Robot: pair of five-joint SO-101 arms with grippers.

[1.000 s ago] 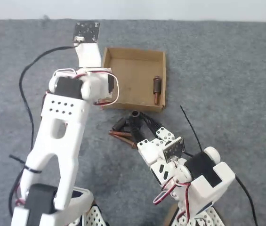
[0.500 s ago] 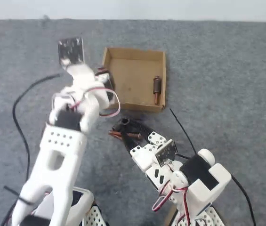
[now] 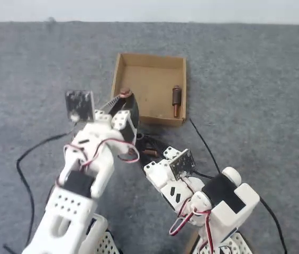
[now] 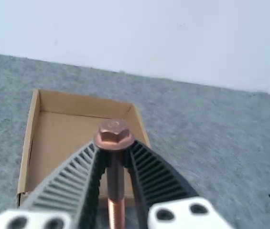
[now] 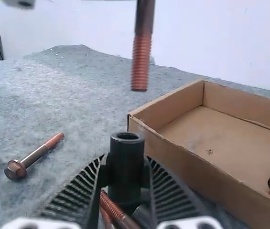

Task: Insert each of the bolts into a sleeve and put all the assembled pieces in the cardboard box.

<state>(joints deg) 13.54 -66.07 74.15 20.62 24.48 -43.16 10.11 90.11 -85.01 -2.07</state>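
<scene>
Swinging back from beside the box's far-left corner, the left arm now carries its load in over the middle, and the right arm has edged leftward to meet it. On the left, the left gripper [image 4: 114, 157] pinches a bolt [image 4: 114, 136] just under the head, with the thread hanging down. Just right of it, the right gripper [image 5: 125, 166] clamps a sleeve [image 5: 125, 148] upright, its bore facing up. Behind them sits the box [image 3: 154, 79], with one finished piece [image 3: 176, 100] lying by its right wall.

So one assembly is done and boxed. This second pair is lined up but not yet joined. A loose bolt [image 5: 33, 156] waits on the carpet [image 3: 255, 79].

The right wrist view shows the gap between thread tip and bore, which the arms crowd out in the high view. It also shows something copper under the sleeve, possibly another bolt, though half hidden. The left wrist view shows the grip at the head plainly.
</scene>
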